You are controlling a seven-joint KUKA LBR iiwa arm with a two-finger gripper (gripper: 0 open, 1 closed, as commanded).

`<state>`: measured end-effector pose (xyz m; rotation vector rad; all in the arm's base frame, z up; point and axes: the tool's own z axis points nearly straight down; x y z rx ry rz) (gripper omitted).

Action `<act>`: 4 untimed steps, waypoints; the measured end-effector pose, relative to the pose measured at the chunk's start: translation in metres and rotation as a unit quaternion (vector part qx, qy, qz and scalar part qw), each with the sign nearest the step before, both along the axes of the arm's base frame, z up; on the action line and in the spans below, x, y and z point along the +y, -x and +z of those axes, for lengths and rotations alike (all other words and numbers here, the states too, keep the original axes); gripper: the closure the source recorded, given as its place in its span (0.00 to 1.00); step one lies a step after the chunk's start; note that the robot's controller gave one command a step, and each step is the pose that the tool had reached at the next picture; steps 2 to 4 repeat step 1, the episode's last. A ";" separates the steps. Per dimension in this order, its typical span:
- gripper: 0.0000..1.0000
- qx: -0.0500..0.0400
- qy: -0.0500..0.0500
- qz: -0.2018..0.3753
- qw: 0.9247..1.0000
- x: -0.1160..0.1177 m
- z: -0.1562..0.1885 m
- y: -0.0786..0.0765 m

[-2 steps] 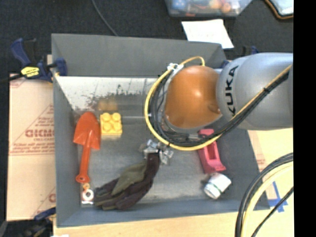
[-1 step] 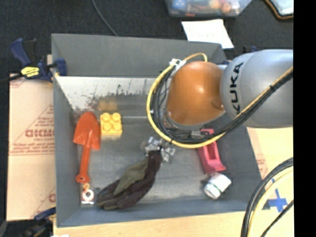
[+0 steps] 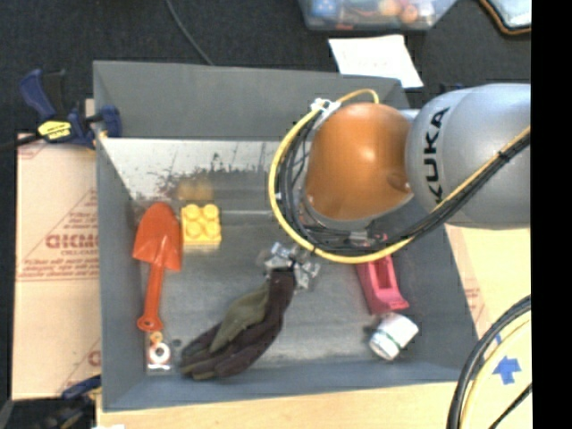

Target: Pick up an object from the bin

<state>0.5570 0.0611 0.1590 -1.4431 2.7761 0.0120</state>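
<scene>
Hand is seen at centre of bin, under orange wrist cover. Fingers are closed to a narrow gap on upper end of dark olive cloth, held betw. them. Rest of cloth is draped down-left to bin floor nr front wall. Orange shovel & yellow brick are seen at left, pink block & white cap at right, all apart from hand.
</scene>
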 end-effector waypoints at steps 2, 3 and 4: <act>1.00 -0.002 0.000 -0.001 1.000 0.000 0.010 -0.001; 1.00 -0.002 0.000 -0.001 1.000 0.000 0.010 -0.001; 1.00 -0.002 0.000 -0.001 1.000 0.000 0.010 -0.001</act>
